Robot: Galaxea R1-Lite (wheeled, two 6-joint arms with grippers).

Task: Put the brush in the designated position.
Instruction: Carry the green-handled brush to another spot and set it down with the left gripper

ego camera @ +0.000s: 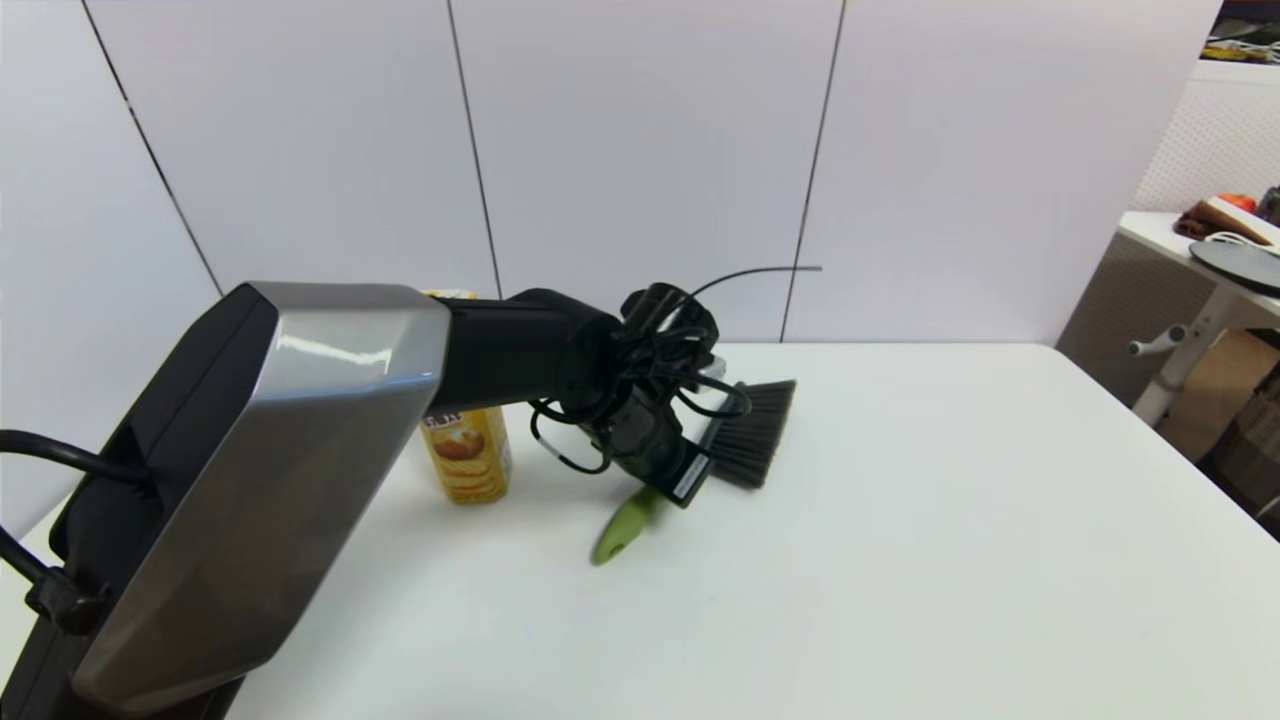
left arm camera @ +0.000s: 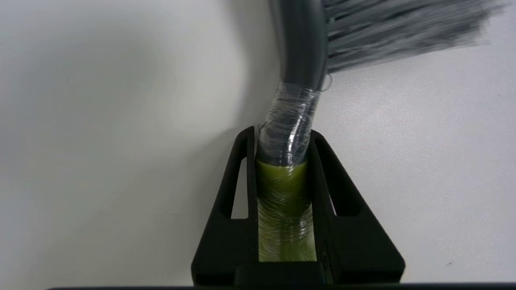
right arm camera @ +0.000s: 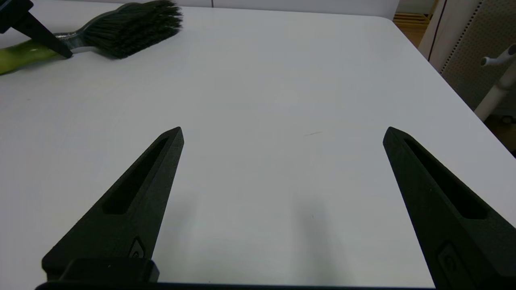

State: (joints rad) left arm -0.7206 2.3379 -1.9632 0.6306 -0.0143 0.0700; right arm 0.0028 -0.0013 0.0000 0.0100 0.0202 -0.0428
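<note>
The brush (ego camera: 755,435) is low over the white table (ego camera: 900,560) near its middle, its dark grey bristles pointing right and its olive-green handle (ego camera: 622,528) pointing toward me. My left gripper (ego camera: 682,472) is shut on the brush. In the left wrist view, its two fingers (left arm camera: 242,177) clamp the green handle just behind the tape-wrapped neck (left arm camera: 288,121). I cannot tell whether the brush touches the table. My right gripper (right arm camera: 282,131) hangs open and empty over bare table. From there the brush (right arm camera: 133,26) lies far off.
A yellow snack can (ego camera: 465,455) stands upright just left of the left arm's wrist, near the table's back edge. White wall panels close off the back. Beyond the table's right edge stands a side table (ego camera: 1235,262) with clutter.
</note>
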